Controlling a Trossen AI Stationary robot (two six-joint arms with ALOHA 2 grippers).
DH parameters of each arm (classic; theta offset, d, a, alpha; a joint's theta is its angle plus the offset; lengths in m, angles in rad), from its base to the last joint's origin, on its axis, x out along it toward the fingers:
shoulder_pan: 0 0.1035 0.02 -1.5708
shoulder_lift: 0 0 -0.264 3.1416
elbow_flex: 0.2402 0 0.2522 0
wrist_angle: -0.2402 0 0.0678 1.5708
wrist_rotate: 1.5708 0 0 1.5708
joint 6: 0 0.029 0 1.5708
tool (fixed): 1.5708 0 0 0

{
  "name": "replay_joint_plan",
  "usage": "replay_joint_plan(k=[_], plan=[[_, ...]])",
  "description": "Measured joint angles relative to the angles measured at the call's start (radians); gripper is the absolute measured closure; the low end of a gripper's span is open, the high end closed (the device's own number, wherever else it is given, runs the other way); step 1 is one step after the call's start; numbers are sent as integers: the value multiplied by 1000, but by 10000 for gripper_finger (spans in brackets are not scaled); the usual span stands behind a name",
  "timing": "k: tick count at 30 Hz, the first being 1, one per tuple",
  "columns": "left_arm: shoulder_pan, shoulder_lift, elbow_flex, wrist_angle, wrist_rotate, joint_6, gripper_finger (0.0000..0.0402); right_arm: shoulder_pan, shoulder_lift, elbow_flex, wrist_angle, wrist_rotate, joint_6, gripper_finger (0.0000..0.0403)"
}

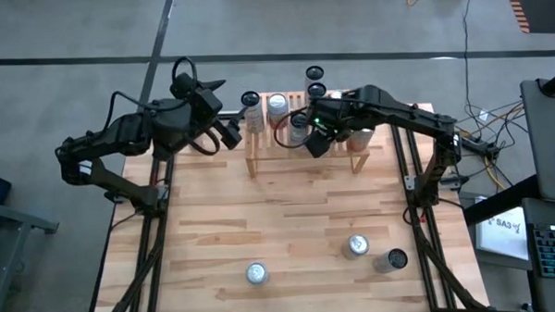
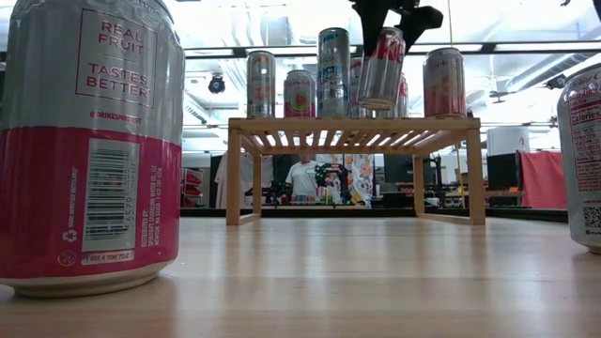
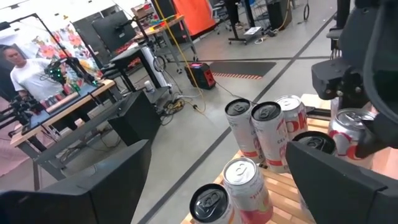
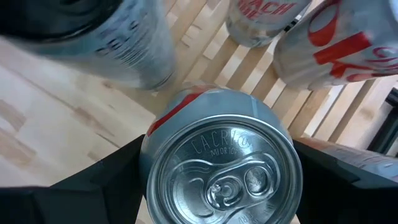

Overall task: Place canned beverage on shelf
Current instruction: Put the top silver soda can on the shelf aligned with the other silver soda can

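A can (image 2: 380, 68) is clamped in the right tool (image 2: 392, 21), tilted just above the shelf (image 2: 355, 123) at 12 o'clock on the bench (image 1: 289, 220). Standing cans (image 2: 329, 73) crowd it closely. If released tilted, it is judged likely to topple or knock neighbours. The left tool (image 1: 223, 132) waits at 11 o'clock; it is open and empty.

I see the shelf (image 1: 305, 155) at the table's (image 1: 280, 230) far edge, cans standing on it; my right gripper (image 1: 306, 129) holds a can (image 2: 380, 68) above its slats. Three cans (image 1: 357, 247) stand near the front edge.
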Motion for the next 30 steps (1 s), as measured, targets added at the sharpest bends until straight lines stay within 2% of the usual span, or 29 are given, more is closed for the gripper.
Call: replay_joint_plan(k=[30], plan=[[0,-1,0,-83,-1,-3,44,-46,1,-12,0,15,-86,104]])
